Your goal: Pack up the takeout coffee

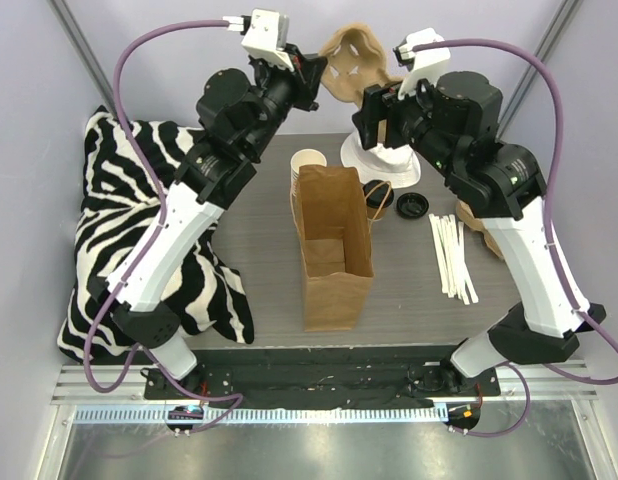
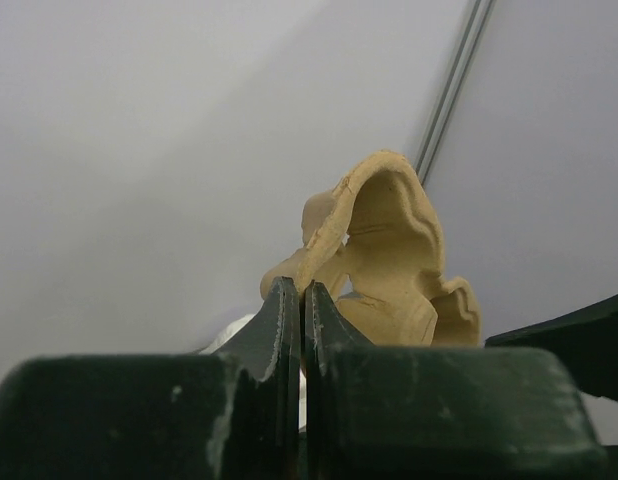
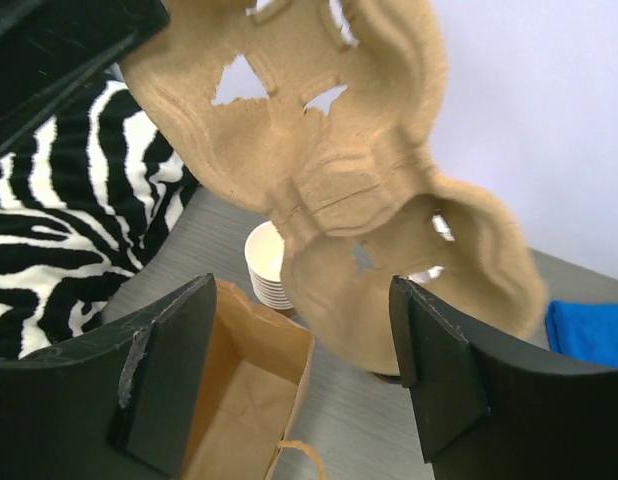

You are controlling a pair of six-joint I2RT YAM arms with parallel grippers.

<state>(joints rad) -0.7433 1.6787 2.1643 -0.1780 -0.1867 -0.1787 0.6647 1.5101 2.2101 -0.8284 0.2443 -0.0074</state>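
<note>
Takeout coffee (image 1: 378, 193) seemingly stands beside paper bag (image 1: 334, 250); left gripper (image 2: 302, 310) pinches pulp tray (image 3: 339, 150), right gripper (image 3: 301, 290) gapes empty.

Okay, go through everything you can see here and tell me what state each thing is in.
Left fingers: shut on the cup tray's edge.
Right fingers: open, spread beside the tray's lower end.
Cup tray: lifted off the table.
Paper bag: upright, mouth open.
Takeout coffee: lid on, standing beside the bag, not packed.
Cup stack: upright, lidless.
</note>
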